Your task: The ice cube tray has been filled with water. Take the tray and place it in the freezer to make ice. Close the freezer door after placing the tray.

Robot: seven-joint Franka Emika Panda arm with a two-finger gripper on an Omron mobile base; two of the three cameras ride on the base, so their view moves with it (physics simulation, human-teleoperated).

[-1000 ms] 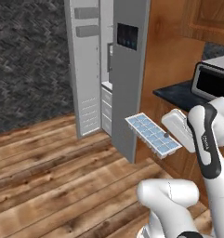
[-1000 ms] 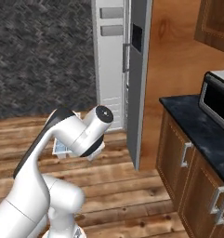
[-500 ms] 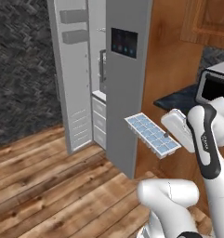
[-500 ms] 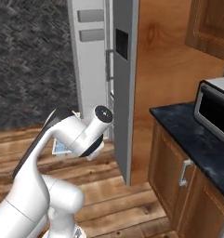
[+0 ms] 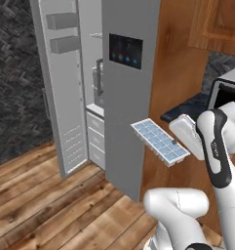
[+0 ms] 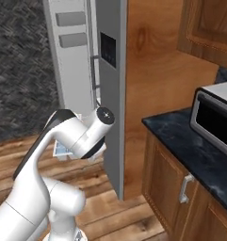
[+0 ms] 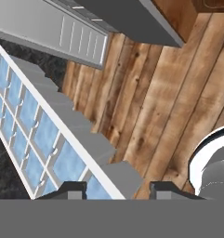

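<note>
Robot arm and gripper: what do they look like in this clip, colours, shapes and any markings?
The arm is glossy white, built of rounded tubular links with bulbous joints. A dark band with small pale lettering runs along one link, and dark rings mark the joints; one joint ends in a round dark cap with a pale centre mark. The gripper has two small dark grey, blocky fingertips. No loose cables show.

The tray (image 5: 159, 142) is a white two-wide grid, its cells filled with pale-blue water (image 7: 36, 135), held level at the hand and reaching out from it. Beyond, the freezer (image 5: 95, 93) stands open, its door (image 5: 60, 88) swung wide.
</note>
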